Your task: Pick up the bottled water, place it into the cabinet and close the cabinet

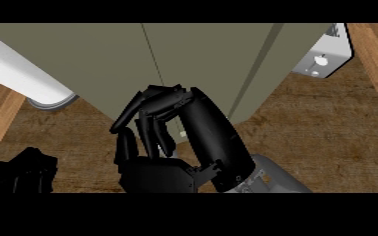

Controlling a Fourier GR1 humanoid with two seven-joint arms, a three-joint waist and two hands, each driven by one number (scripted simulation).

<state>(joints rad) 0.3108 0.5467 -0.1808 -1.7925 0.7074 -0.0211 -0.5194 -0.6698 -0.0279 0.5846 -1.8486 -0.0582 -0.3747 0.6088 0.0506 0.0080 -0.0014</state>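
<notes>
Right hand (pixel 207 130) in front of the cabinet (pixel 88 55), fingers (pixel 146 127) curled narrow round a pale thing, seemingly the bottle (pixel 179 133), nearly all hidden. Judged light, stiff but thin-walled, smooth and apt to slip; best held round the mid-body. Left hand (pixel 28 172) below the cabinet's left corner, over the bench (pixel 317 130)

The cabinet (pixel 199 55) front stands close ahead of the right robot hand (pixel 184 140), blocking the way forward. A white cylinder (pixel 29 82) juts in at its left. A white appliance stands at its right.
</notes>
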